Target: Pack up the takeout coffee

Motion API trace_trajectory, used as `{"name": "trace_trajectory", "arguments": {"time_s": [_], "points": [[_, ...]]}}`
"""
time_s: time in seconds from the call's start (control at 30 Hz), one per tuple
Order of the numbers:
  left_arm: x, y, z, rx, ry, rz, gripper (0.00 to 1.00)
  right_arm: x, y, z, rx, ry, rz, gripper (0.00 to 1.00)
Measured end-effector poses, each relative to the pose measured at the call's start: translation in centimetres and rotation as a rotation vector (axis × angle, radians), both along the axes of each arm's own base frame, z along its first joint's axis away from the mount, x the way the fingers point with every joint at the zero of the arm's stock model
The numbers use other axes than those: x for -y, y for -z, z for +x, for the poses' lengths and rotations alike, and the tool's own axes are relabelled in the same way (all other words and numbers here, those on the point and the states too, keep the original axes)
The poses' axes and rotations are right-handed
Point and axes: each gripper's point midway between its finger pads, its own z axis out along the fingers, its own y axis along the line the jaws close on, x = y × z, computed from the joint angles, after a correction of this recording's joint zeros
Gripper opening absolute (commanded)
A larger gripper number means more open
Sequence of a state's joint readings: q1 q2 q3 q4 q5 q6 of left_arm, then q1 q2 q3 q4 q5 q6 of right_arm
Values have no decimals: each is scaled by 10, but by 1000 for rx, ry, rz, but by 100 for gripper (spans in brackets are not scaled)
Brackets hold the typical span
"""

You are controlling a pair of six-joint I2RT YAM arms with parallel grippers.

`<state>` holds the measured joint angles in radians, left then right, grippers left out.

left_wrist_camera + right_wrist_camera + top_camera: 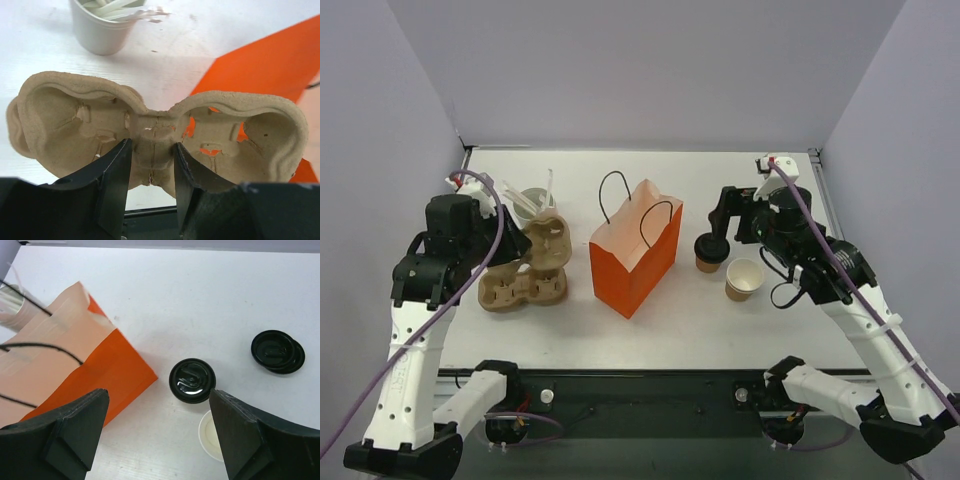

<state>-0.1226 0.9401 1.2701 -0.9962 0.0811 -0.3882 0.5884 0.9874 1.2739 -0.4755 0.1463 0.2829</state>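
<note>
Two arms, itemised view by view.

Top external: an orange paper bag with black cord handles [635,258] is standing open at the middle of the white counter [650,335]. The takeout coffee [710,250], a small tan kraft-paper cup with a black plastic lid, is standing upright just right of the bag, toward the right edge. An unlidded tan paper cup [743,279] is standing just beside it, nearer the front edge. The right gripper [725,212] is hovering at the coffee's far side. Toward the far-left corner, a white cup of stirrers [533,205] is standing. A brown moulded-pulp carrier [525,288] is lying flat nearer the front edge, and a second pulp carrier [548,243] is tilting above it.

Left wrist: the left gripper [152,170] is clenching the second pulp carrier [155,132] by its central bridge.

Right wrist: the right gripper [157,397] is hanging released, fingers [75,425] spread wide, grasping nothing. The takeout coffee [192,380] is sitting between them, touching neither. A stack of black plastic lids [277,351] is lying well apart, away from the bag.
</note>
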Motion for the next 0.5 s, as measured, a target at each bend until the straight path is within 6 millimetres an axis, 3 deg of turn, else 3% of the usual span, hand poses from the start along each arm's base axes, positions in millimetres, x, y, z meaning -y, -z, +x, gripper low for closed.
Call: {"name": "trace_trajectory", "arguments": {"time_s": [0.17,0.4,0.5], "points": [[18,-30,-13,56,55,-104,29,15,18,30,-65,43,-13,85],[44,-58,-29,97,120,-277,29,-10,65,66,-157,-148,-93,84],[51,-63,-31,93,134,-326,29,-21,87,65,-162,-318,-126,86]]}}
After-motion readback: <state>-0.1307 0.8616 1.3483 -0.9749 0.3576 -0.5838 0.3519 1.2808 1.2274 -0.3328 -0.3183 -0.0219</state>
